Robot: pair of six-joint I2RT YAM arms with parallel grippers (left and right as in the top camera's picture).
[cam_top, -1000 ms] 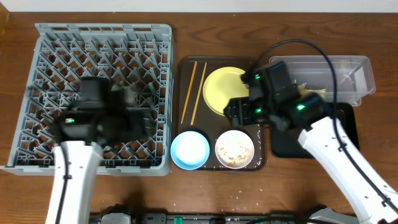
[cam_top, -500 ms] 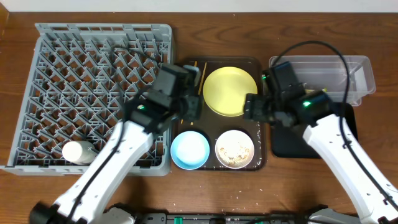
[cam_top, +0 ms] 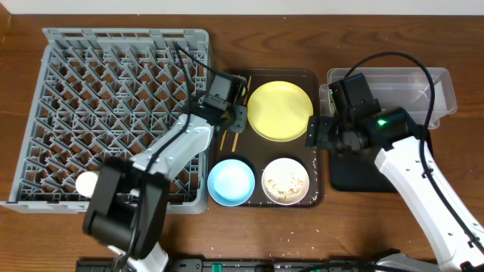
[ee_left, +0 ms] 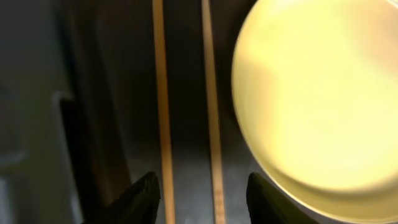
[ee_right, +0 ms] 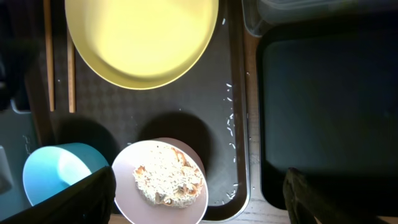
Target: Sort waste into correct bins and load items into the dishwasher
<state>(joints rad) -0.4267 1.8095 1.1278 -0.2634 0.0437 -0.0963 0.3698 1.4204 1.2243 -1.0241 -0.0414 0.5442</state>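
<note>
My left gripper (cam_top: 231, 118) (ee_left: 202, 202) is part shut, low over the two wooden chopsticks (ee_left: 160, 93) on the brown serving tray's left side, with both sticks between its fingertips (ee_left: 144, 198). The yellow plate (cam_top: 280, 110) (ee_left: 317, 93) lies just right of them. My right gripper (cam_top: 320, 133) (ee_right: 202, 202) is open wide and empty, above the tray's right edge. Under it is the beige-white bowl (cam_top: 285, 181) (ee_right: 160, 180) holding rice leftovers (ee_right: 168, 177). The light blue bowl (cam_top: 231, 182) (ee_right: 56, 174) sits left of that. The white cup (cam_top: 87, 183) lies in the grey dish rack (cam_top: 113, 45). I cannot make out the wrapper or the scrap.
The brown serving tray (cam_top: 319, 193) sits between the rack and the bins. The clear tub (cam_top: 408, 83) stands at the back right, with the black tray (cam_top: 352, 177) (ee_right: 329, 106) in front of it. Loose rice grains (ee_right: 229, 127) lie on the serving tray.
My left arm has left the white cup in the rack and swung right to the chopsticks. My right gripper has drifted a little right, off the plate's edge.
</note>
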